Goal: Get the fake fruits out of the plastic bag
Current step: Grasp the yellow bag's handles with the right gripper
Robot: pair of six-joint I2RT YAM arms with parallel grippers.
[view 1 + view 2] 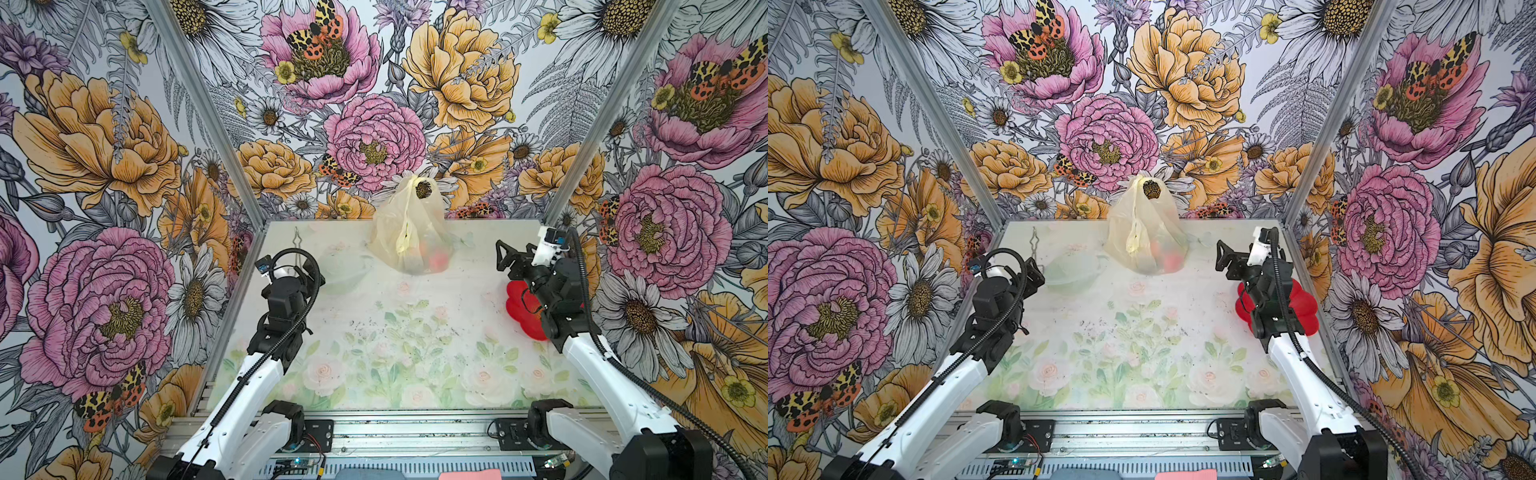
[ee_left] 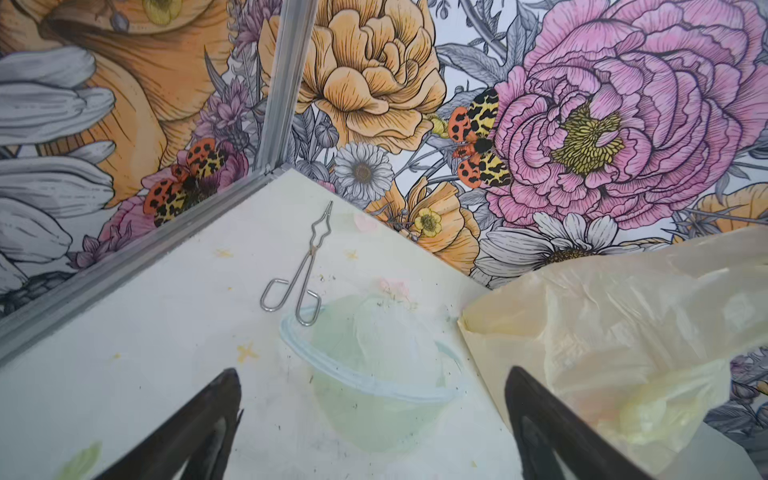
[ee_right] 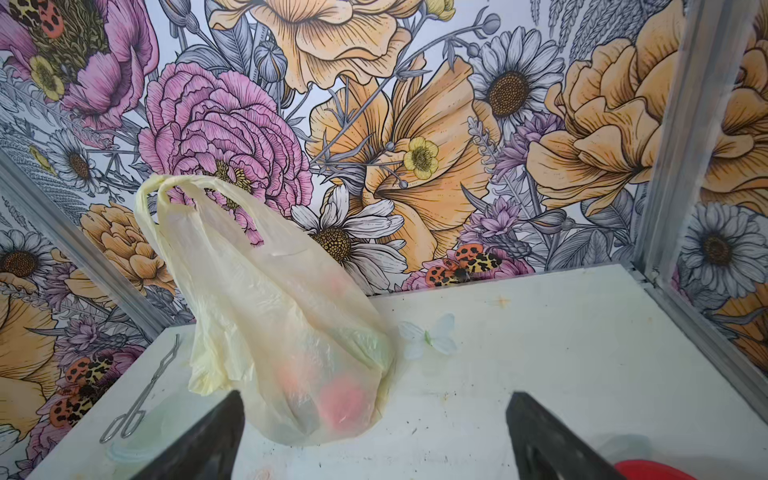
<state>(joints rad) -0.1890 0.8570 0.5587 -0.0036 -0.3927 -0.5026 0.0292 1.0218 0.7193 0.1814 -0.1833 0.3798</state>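
Your plastic bag (image 1: 409,232) stands upright at the back of the table (image 1: 415,353), about midway across and close to the flowered back wall (image 1: 374,124). Its loop handles are drawn together at the top, and both top views show it there (image 1: 1144,232). The fake fruits (image 1: 435,258) are inside, low in the bag, and show through the thin pale-yellow plastic only as blurred red and orange shapes (which fruit is which cannot be told). The right wrist view gives you the closest look at them (image 3: 345,403).

Your left gripper (image 1: 308,268) hangs over the left rear part of the table, jaws spread wide, nothing between them. In the left wrist view the gripper (image 2: 372,374) frames a pale-green shape printed on the table, with the bag (image 2: 623,332) just beside it. A pair of wire tongs (image 2: 305,270) lies flat near the corner, one handle loop overlapping the printed shape's edge.

Your right gripper (image 1: 503,254) is likewise wide open and empty. It is held over the table's right side above a red plate (image 1: 517,309), pointing toward the bag and apart from it. In the right wrist view the gripper (image 3: 376,395) looks straight at the bag (image 3: 270,324), whose bottom sits nearer one finger than the other.
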